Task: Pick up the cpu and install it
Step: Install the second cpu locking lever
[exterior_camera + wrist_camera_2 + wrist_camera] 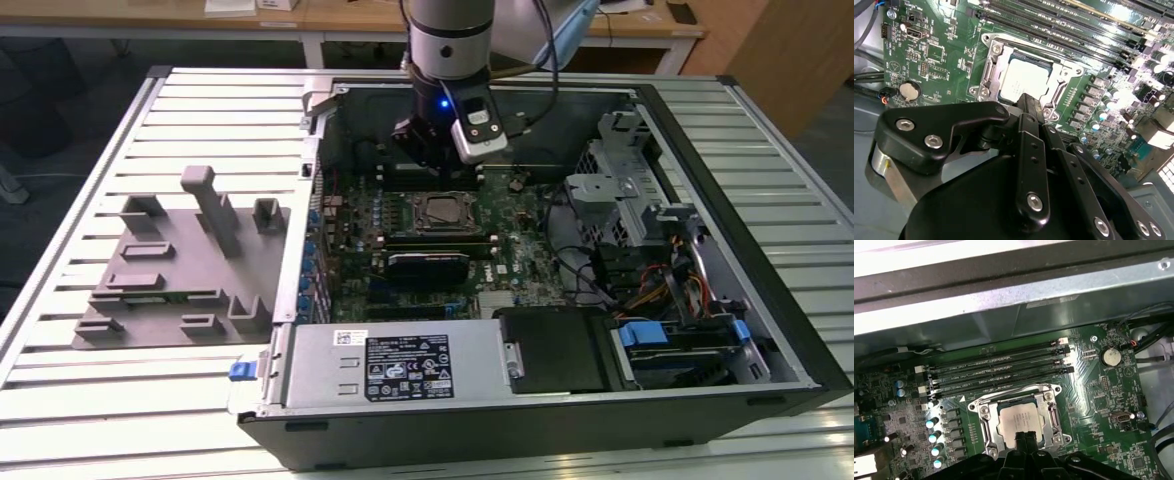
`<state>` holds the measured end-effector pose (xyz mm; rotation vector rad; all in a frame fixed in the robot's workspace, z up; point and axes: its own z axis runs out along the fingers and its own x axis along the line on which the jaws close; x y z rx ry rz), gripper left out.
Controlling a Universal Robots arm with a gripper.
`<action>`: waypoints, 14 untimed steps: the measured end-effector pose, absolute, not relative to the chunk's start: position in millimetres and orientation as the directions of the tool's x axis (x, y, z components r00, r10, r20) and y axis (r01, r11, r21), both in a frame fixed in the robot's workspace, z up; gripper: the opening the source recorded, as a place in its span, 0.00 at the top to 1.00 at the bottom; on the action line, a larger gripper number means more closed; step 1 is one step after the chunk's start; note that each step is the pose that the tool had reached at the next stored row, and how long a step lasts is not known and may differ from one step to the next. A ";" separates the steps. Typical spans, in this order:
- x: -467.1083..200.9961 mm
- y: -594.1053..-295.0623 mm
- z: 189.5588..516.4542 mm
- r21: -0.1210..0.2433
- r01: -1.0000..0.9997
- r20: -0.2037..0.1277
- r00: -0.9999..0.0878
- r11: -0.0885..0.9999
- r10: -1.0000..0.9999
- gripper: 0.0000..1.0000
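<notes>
The cpu (1021,421), square with a pale silver top, lies seated in the motherboard socket (988,429); the tool (1025,438) hangs just above it, fingers pressed together, holding nothing. The open computer case (747,240) rests on a slatted metal surface (200,110)

One high overview and two close wrist cameras, all aimed at the motherboard socket.

The exterior view looks steeply down from above and in front of the open black computer case (534,300) lying on the ribbed metal surface (80,400), taking in the whole case. Both wrist views sit close above the silver square socket frame (1024,75) (1021,420) on the green motherboard (934,55) (1104,390), looking past the black claw (1026,100) (1024,440) from opposite sides; all three share that socket.
</notes>
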<state>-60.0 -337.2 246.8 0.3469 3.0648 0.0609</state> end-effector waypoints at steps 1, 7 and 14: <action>-60.0 -337.7 246.8 0.044 0.222 -0.052 -0.973 0.974 0.224 0.89; -60.0 -341.5 246.8 0.035 0.224 -0.054 -0.973 0.974 0.225 0.89; -60.1 -347.1 246.8 0.027 0.225 -0.056 -0.972 0.974 0.227 0.89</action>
